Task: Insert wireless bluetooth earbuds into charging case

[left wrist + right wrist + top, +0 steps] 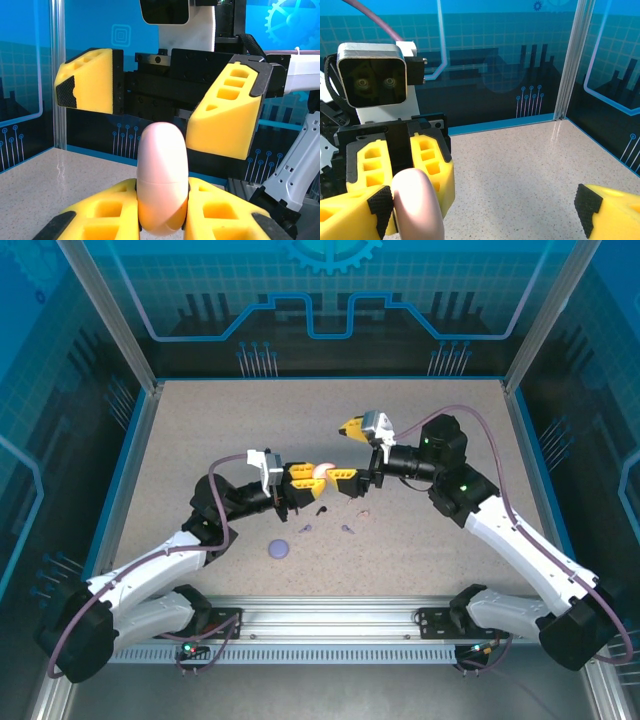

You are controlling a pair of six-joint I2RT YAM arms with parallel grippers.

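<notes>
The left gripper (309, 475) is clamped on a pink case (322, 472), holding it up off the table (200, 440) near the middle. In the left wrist view the case (161, 185) stands on edge between the two yellow fingers (100, 217), a thin seam running across it partway up.

The right gripper (348, 452) faces it from the other side with its jaws spread wide, one finger on either side of the case. In the right wrist view the case (417, 207) sits just beside the near finger's black pad (381, 205) (whether they touch cannot be told), and the other finger (610, 210) is well apart from it.

The earbuds lie loose on the table below the grippers: a black earbud (322, 508), a pink earbud (364, 510) and two lavender earbuds (305, 529). A round lavender case (279, 549) lies flat nearer the arm bases.
</notes>
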